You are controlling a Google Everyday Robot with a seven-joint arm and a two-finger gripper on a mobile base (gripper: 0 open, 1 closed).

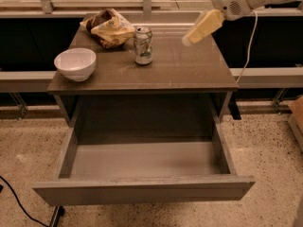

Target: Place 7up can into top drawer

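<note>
The 7up can point(143, 45) stands upright on the brown cabinet top point(180, 67), near the middle and a little toward the front. The top drawer point(142, 192) is pulled fully out below, its grey inside bare. My gripper point(190, 37) hangs in the air over the back right part of the cabinet top, to the right of the can and apart from it, pointing down and left. It holds nothing.
A white bowl point(75, 64) sits at the left of the cabinet top. A yellow-brown snack bag point(110, 28) lies behind and left of the can. A black cable point(19, 203) runs over the floor at lower left. A metal rail point(265, 74) runs on either side.
</note>
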